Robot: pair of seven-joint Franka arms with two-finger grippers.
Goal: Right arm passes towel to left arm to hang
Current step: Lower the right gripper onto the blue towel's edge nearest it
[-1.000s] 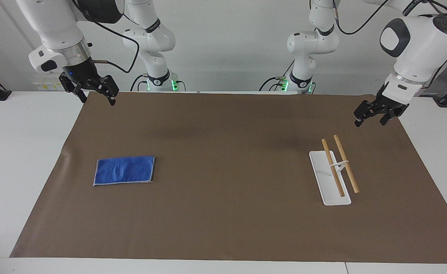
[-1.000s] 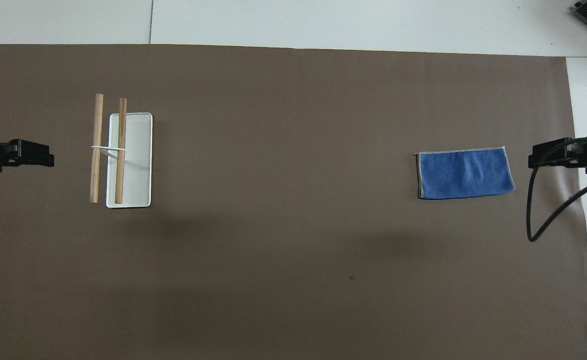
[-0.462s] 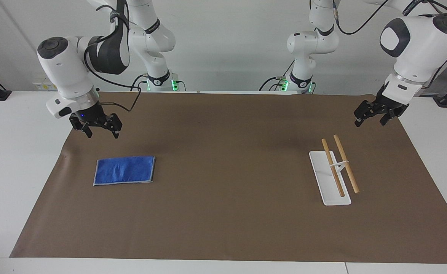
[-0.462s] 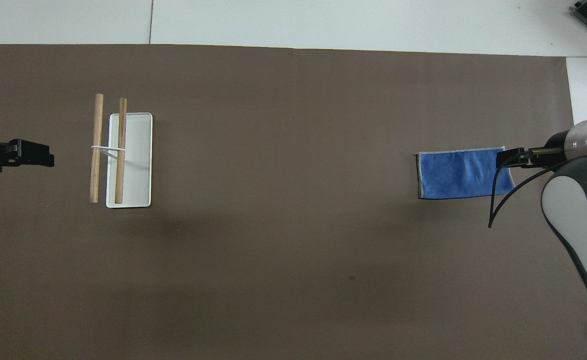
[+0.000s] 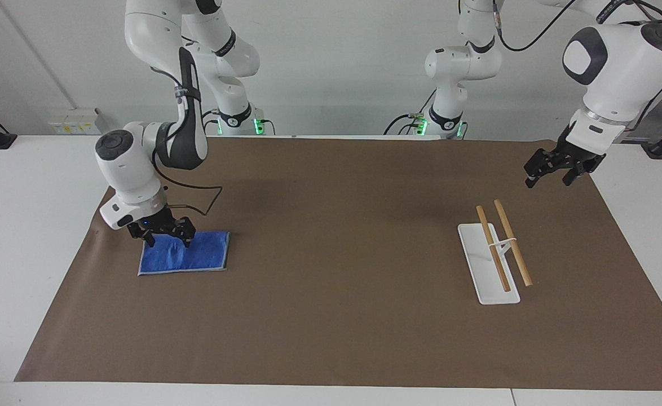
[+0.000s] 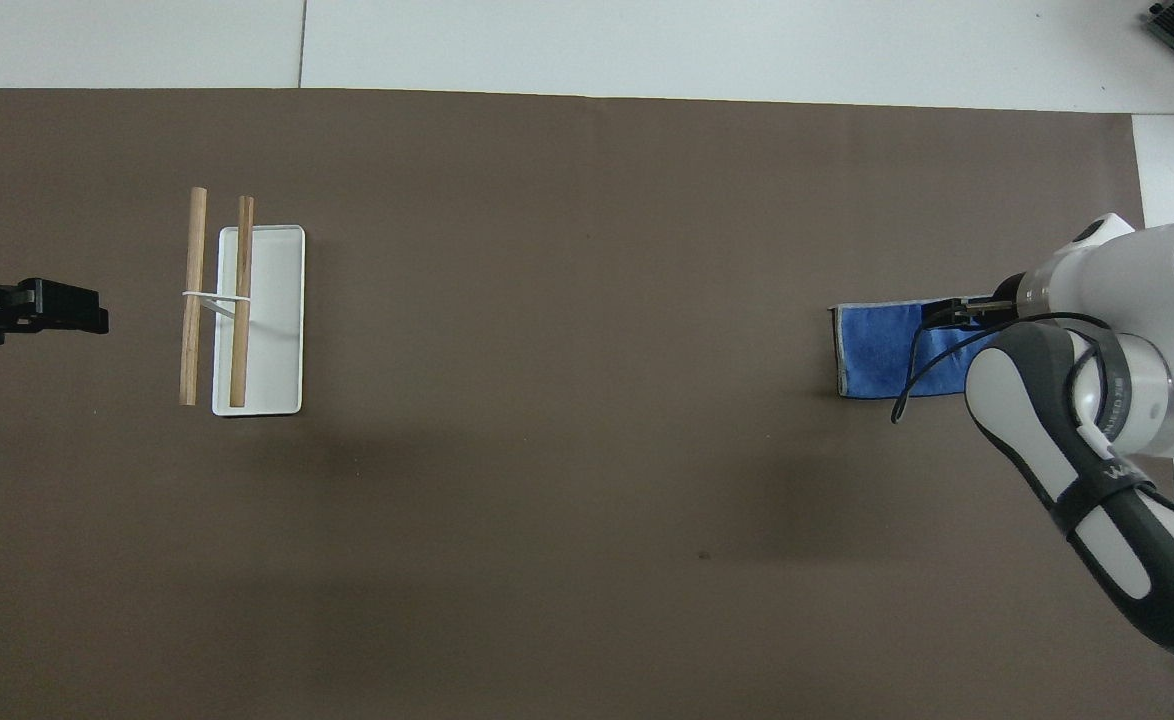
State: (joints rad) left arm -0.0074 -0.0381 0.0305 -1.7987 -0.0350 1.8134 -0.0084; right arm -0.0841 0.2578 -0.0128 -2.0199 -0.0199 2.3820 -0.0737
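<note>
The folded blue towel [image 5: 195, 258] [image 6: 877, 350] lies flat on the brown mat toward the right arm's end of the table. My right gripper [image 5: 168, 243] [image 6: 952, 314] is down above the towel's edge nearer to the robots. It is open, with both fingertips above the towel. They do not touch the cloth. From overhead the right arm hides part of the towel. My left gripper [image 5: 550, 179] [image 6: 82, 308] hangs open and empty over the mat's edge at the left arm's end.
A white rack base [image 5: 480, 282] [image 6: 277, 340] with two wooden rods [image 5: 511, 242] [image 6: 192, 295] on a short white post stands on the mat [image 5: 331, 316] toward the left arm's end. A black cable loops from the right wrist above the mat.
The right arm has swung down from high above the mat's corner to the towel, still open. The left arm and the towel have not moved.
</note>
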